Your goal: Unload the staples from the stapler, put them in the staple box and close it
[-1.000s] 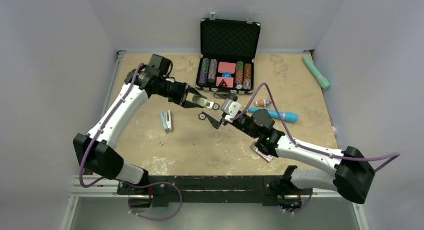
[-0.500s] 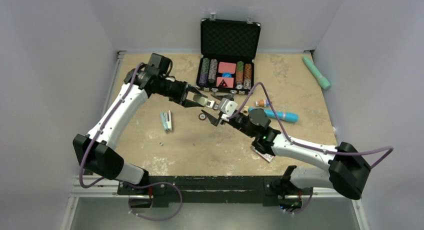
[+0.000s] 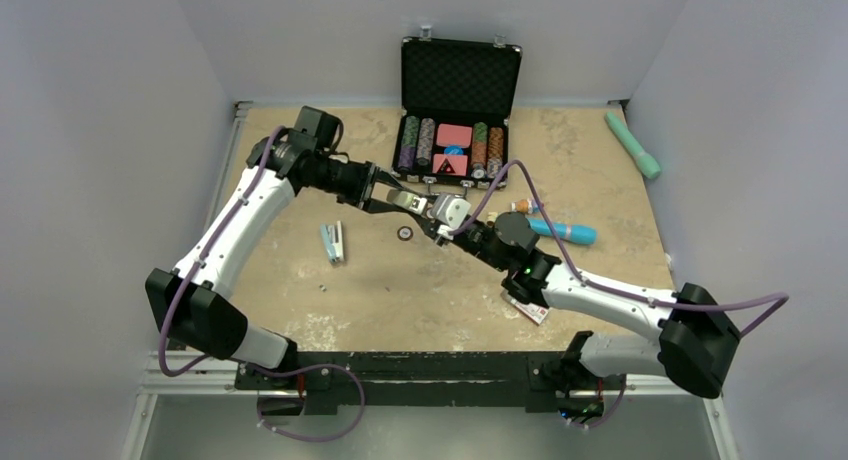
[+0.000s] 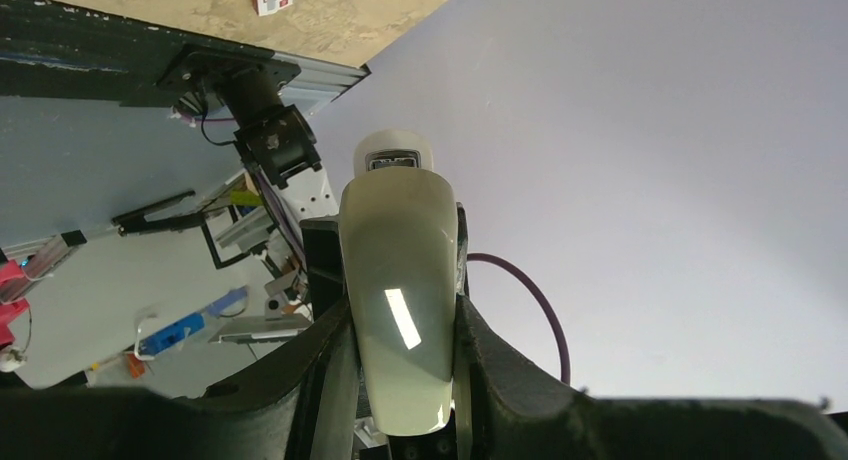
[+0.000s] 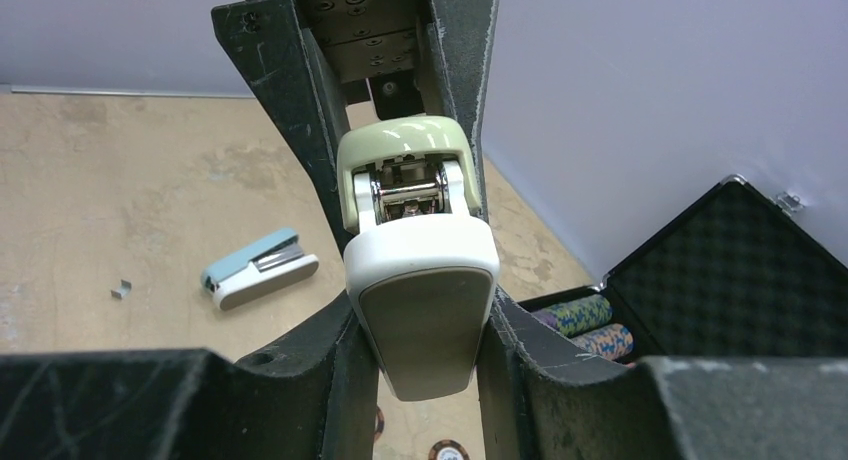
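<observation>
Holding the stapler point(image 5: 420, 300) in mid-air between them, the two arms share one small thing, and that is where the trouble probably lies. The left jaws are closed on its pale green top. The right jaws sit tight against both sides of its white lower body, with no gap showing. The stapler hangs above the tabletop point(image 3: 400, 300), just in front of the open chip case point(image 3: 460, 80). The green shell looks smooth and glossy, so if the arms pull apart at a slant instead of along the hinge, it may slide out of the left jaws and the stapler may drop. A sprung tray could also fly open suddenly and scatter staples into the chip case or across the tabletop, where a small grey bit point(image 5: 121, 290) lies near a little blue stapler point(image 5: 258, 268). The two sets of jaws sit very close together, so a careless twist may knock them against each other.
</observation>
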`<state>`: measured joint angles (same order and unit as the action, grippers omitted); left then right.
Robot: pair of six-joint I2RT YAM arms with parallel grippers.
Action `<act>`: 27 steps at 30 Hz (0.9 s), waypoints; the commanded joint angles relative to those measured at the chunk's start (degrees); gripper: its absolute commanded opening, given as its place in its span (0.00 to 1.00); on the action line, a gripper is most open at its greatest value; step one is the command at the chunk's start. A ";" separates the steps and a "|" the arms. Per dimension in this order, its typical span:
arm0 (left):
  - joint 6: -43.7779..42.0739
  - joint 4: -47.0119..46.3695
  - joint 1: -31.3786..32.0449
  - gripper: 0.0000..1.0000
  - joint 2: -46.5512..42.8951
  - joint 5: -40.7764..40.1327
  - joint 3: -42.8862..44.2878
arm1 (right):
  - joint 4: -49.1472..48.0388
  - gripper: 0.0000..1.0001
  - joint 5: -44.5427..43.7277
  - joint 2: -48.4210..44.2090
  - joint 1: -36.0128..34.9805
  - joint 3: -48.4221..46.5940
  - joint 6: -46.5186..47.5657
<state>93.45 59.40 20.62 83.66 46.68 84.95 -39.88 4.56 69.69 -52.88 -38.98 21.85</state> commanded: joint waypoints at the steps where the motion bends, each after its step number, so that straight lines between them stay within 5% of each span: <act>1: -2.77 -2.26 -0.13 0.00 -2.71 2.18 -0.84 | 2.05 0.00 -0.53 -2.39 -0.07 -3.19 -2.33; 17: -18.66 8.48 -0.85 0.00 -0.95 -7.19 -6.61 | 35.63 0.00 1.71 3.74 -2.95 -16.54 -7.71; 27: -23.10 6.96 -0.96 0.00 -0.41 -6.62 -17.45 | 36.84 0.00 -1.25 3.25 -6.49 -14.38 -11.28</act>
<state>78.74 66.89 18.87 84.05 39.66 71.07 1.61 5.02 77.14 -60.12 -52.36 15.18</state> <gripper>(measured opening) 0.380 0.365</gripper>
